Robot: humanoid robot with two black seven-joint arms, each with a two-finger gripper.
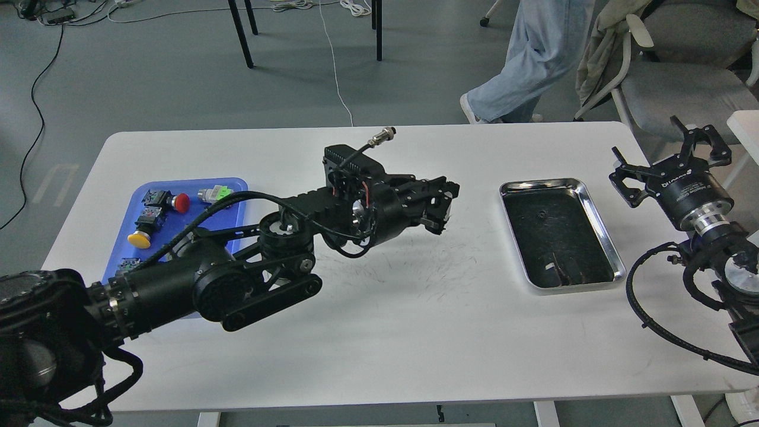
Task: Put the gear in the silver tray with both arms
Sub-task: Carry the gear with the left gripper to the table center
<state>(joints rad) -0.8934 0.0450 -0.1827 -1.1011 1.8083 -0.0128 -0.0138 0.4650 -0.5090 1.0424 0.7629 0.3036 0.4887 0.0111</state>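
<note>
Lying long axis front-to-back, silver tray (600, 228) sits between left end effector (442, 204), grip unreadable, and open right end effector (670, 157).

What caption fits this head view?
Left gripper reaches mid-table toward the silver tray; right gripper waits beside it.

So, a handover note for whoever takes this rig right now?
Left tool: above the table's middle, pointing at the silver tray; too dark to tell whether it is closed or carrying a part.
Right tool: open, empty, beside the tray's right rim.
Blue tray: holds several parts, red button included.
Done: nothing clearly placed in the silver tray.
Left: confirm the carry, then deliver.
</note>
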